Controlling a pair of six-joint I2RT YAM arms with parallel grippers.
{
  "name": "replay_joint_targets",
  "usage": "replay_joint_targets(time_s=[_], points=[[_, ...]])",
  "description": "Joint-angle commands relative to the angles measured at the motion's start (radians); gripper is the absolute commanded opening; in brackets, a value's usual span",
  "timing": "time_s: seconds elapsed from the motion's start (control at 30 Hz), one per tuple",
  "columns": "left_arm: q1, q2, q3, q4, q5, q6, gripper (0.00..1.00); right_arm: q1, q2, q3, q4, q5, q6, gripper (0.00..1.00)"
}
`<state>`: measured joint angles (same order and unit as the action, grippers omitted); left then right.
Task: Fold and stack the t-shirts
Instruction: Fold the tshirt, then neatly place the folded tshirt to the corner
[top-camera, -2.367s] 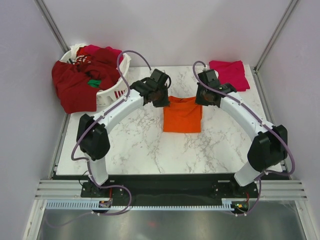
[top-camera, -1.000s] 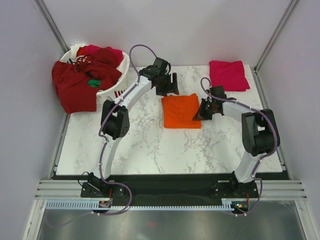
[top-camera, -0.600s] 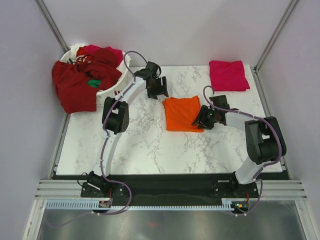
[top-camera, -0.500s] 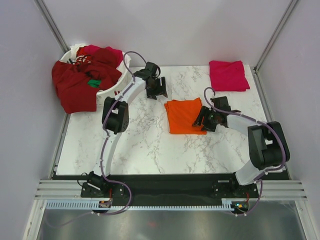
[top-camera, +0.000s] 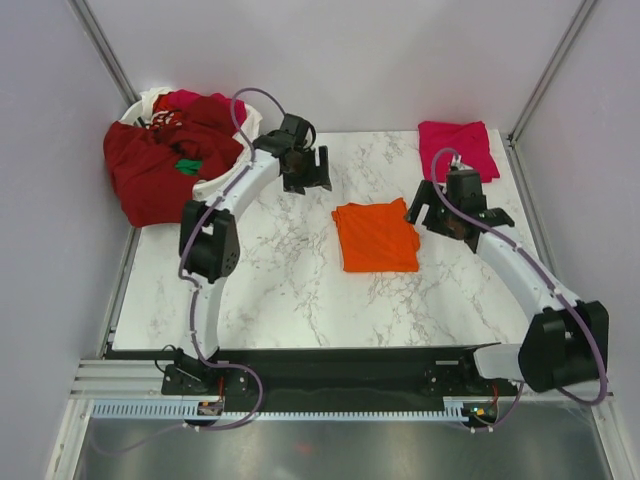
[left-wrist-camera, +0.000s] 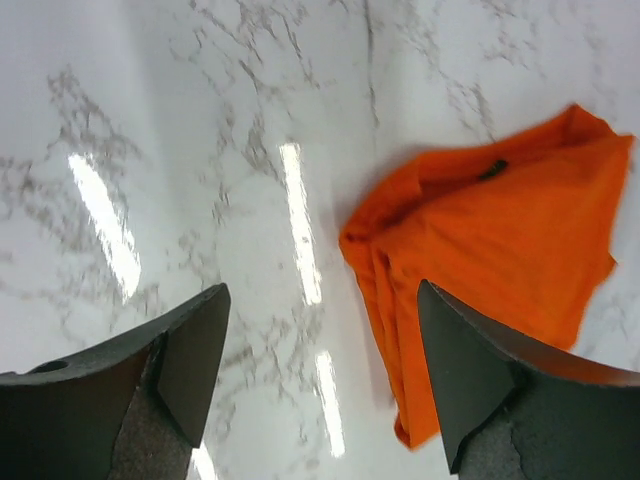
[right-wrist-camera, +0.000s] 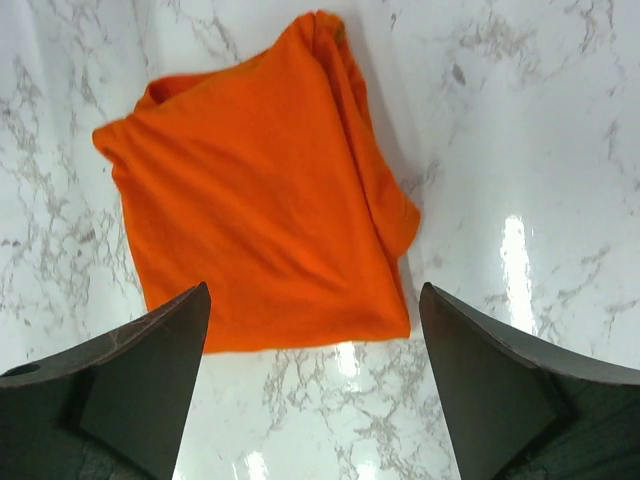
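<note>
Mostly red t-shirts (top-camera: 195, 130), heaped in basket (top-camera: 204, 186)

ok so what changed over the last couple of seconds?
The right gripper tugged the orange t-shirt a little toward the near right, let it go, and now stands open just to the shirt's right. The left gripper, open, drew away to the far left, near the basket. The folded magenta t-shirt and the red shirts piled in the basket stayed put.
</note>
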<state>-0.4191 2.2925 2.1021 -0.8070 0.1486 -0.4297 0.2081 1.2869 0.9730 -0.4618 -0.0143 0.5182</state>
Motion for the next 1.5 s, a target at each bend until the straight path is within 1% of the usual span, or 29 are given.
replay_joint_targets(time_s=[0.0,0.03,0.07,0.13,0.17,0.2,0.23,0.27,0.3,0.33,0.37,0.4,0.47,0.5,0.6,0.7,0.83,0.93,1.03,1.07,1.13,1.17,1.2,1.23,1.27,1.3,1.37,1.43,1.47], points=[[-0.018,-0.287,-0.147,0.011,-0.023,0.046,0.83,-0.042,0.141,0.085,0.032,0.033,0.002,0.93],[-0.020,-0.339,-0.196,0.011,-0.032,0.048,0.83,-0.050,0.175,0.098,0.044,0.019,0.002,0.92],[-0.021,-0.423,-0.300,0.012,-0.040,0.049,0.84,-0.058,0.228,0.102,0.066,0.016,-0.003,0.92],[-0.023,-0.514,-0.403,0.011,-0.059,0.054,0.84,-0.090,0.277,0.110,0.153,-0.061,-0.030,0.90],[-0.023,-0.603,-0.504,0.012,-0.066,0.058,0.84,-0.104,0.331,0.115,0.185,-0.100,-0.044,0.90],[-0.023,-0.646,-0.554,0.012,-0.084,0.060,0.84,-0.133,0.359,0.125,0.246,-0.152,-0.050,0.88],[-0.023,-0.686,-0.601,0.012,-0.093,0.062,0.84,-0.151,0.414,0.133,0.264,-0.233,-0.044,0.87],[-0.023,-0.733,-0.691,0.011,-0.102,0.060,0.85,-0.170,0.437,0.138,0.284,-0.277,-0.032,0.85],[-0.023,-0.811,-0.733,0.011,-0.112,0.055,0.85,-0.202,0.457,0.133,0.349,-0.317,-0.018,0.84],[-0.023,-0.853,-0.769,0.011,-0.122,0.048,0.85,-0.203,0.498,0.122,0.380,-0.376,0.000,0.83],[-0.023,-0.889,-0.833,0.009,-0.123,0.042,0.85,-0.220,0.524,0.125,0.402,-0.391,0.018,0.82],[-0.023,-0.956,-0.861,0.008,-0.121,0.036,0.85,-0.234,0.554,0.139,0.432,-0.404,0.025,0.81],[-0.023,-1.016,-0.927,0.008,-0.119,0.023,0.86,-0.234,0.627,0.141,0.484,-0.464,0.051,0.80],[-0.023,-1.072,-0.945,0.005,-0.122,0.020,0.86,-0.234,0.649,0.142,0.517,-0.472,0.058,0.78],[-0.023,-1.149,-0.994,-0.011,-0.144,0.013,0.86,-0.234,0.719,0.142,0.569,-0.496,0.084,0.73],[-0.023,-1.195,-1.031,-0.015,-0.179,0.014,0.86,-0.231,0.784,0.135,0.620,-0.535,0.115,0.68],[-0.023,-1.225,-1.094,-0.015,-0.228,0.022,0.86,-0.217,0.808,0.136,0.631,-0.544,0.118,0.60],[-0.023,-1.245,-1.129,-0.014,-0.251,0.026,0.86,-0.216,0.809,0.139,0.627,-0.552,0.123,0.60],[-0.023,-1.259,-1.166,-0.009,-0.273,0.029,0.86,-0.216,0.807,0.136,0.630,-0.558,0.126,0.57],[-0.023,-1.266,-1.177,-0.009,-0.288,0.032,0.86,-0.216,0.807,0.136,0.631,-0.559,0.126,0.50],[-0.023,-1.275,-1.202,0.002,-0.316,0.020,0.87,-0.216,0.818,0.133,0.635,-0.570,0.131,0.40],[-0.023,-1.282,-1.200,0.005,-0.307,0.023,0.87,-0.216,0.821,0.125,0.649,-0.573,0.134,0.27],[-0.023,-1.283,-1.197,0.006,-0.302,0.032,0.87,-0.216,0.827,0.121,0.657,-0.578,0.135,0.21],[-0.023,-1.286,-1.196,0.006,-0.304,0.035,0.87,-0.216,0.831,0.118,0.663,-0.584,0.143,0.08],[-0.023,-1.286,-1.197,0.008,-0.316,0.035,0.87,-0.216,0.833,0.115,0.678,-0.592,0.149,0.02],[-0.023,-1.288,-1.199,0.008,-0.317,0.035,0.87,-0.216,0.836,0.113,0.686,-0.601,0.152,0.00],[-0.023,-1.291,-1.200,0.009,-0.313,0.035,0.87,-0.216,0.828,0.124,0.704,-0.628,0.172,0.00],[-0.023,-1.306,-1.202,0.009,-0.313,0.035,0.87,-0.216,0.802,0.150,0.687,-0.639,0.171,0.00],[-0.023,-1.314,-1.203,0.012,-0.314,0.035,0.87,-0.216,0.792,0.188,0.649,-0.636,0.164,0.00]])
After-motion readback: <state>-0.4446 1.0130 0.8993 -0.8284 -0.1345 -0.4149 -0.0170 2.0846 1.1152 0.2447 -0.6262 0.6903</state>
